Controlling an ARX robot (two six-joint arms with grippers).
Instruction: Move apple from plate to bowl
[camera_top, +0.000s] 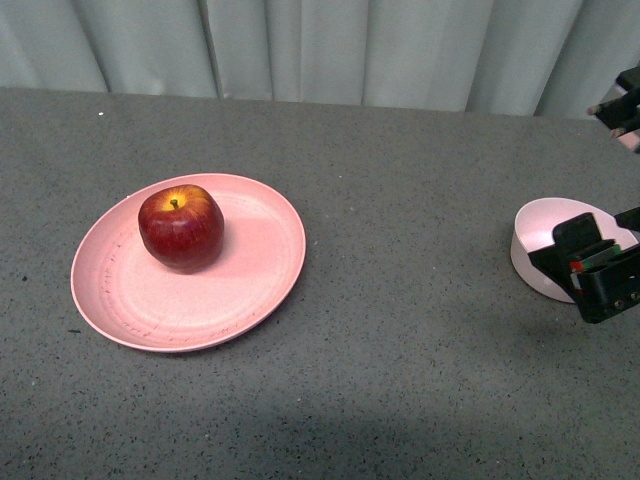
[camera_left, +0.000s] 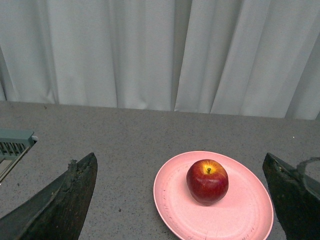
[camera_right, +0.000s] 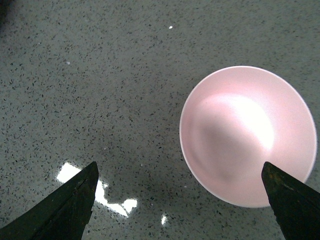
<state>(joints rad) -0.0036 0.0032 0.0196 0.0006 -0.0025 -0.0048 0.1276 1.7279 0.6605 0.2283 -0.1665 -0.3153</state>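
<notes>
**Status.** The apple sits stem up on the plate, toward 11 o'clock of the plate's centre. The bowl stands empty on the counter at 3 o'clock of the plate, well apart from it. The left tool is spread wide, holds nothing, and faces the apple from well apart. The right tool is likewise spread wide and empty. In the front view it covers the bowl's 4 o'clock rim.

**Hazards, as we judge them**
1. The apple is round and glossy. An off-centre closure could squeeze it out, and it could roll over the shallow plate onto the counter.
2. A finger pressing the plate's rim could slide or tip the plate.
3. The bowl is only about half again as wide as the apple. An off-centre release could strike the rim, tip the bowl, or let the apple bounce out.
4. The right tool hangs by the bowl. If the left arm makes the delivery, the two arms could collide there.

**Surroundings.** A curtain closes the scene at 12 o'clock. A grey-green slatted item appears in the left wrist view, and we cannot identify it. We see nothing standing between plate and bowl, so the right tool is the only obstruction
</notes>
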